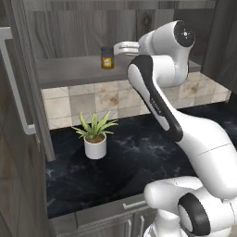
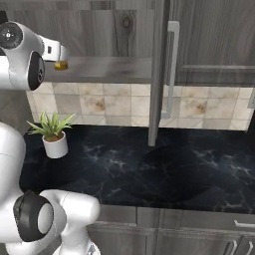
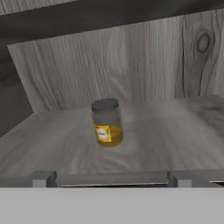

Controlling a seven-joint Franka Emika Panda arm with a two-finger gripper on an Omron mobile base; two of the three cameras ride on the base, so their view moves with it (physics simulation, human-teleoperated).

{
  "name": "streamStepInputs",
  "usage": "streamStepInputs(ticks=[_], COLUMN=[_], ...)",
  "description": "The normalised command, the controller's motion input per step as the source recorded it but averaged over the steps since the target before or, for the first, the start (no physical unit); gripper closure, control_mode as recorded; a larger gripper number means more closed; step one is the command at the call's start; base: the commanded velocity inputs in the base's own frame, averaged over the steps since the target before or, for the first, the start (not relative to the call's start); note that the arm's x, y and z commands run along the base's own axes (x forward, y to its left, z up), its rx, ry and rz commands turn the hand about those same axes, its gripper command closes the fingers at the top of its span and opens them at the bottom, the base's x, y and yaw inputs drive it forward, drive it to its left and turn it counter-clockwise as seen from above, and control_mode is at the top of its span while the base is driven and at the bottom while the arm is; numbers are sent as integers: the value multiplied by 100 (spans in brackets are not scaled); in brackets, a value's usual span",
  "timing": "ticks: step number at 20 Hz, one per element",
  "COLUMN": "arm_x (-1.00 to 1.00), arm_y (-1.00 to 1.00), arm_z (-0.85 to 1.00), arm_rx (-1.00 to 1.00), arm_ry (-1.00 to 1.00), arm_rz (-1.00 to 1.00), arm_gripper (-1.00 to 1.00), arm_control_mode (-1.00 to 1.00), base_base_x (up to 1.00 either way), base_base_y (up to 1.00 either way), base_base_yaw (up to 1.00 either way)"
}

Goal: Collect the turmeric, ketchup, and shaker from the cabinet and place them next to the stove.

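Fingertips [image 3: 43,178] of my claw [image 3: 111,178] sit right at the bottom of the hand view, spread wide with nothing between them. Straight ahead is the turmeric [image 3: 106,122], standing upright on the cabinet [image 3: 144,74] shelf, near its middle and clear of the back wall. From the left base view the jar's just beside my hand. Down below there's a potted plant [image 1: 95,134] on the black marble counter [image 1: 139,157].
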Motion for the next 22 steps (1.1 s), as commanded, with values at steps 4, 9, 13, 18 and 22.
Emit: streamStepInputs(ticks=[4, 9, 13, 18, 22], arm_x=[46, 50, 48, 38, 24], arm_y=[0, 0, 1, 10, 25], arm_z=[0, 0, 0, 0, 0], arm_rx=[0, -5, -10, -13, -12], arm_ry=[13, 10, 7, 3, 0], arm_rz=[-2, 0, 0, 0, 0], arm_gripper=[-100, -100, -100, -100, -100], arm_control_mode=[-100, -100, -100, -100, -100], base_base_x=[0, 0, 0, 0, 0], base_base_y=[0, 0, 0, 0, 0], base_base_yaw=[0, 0, 0, 0, 0])
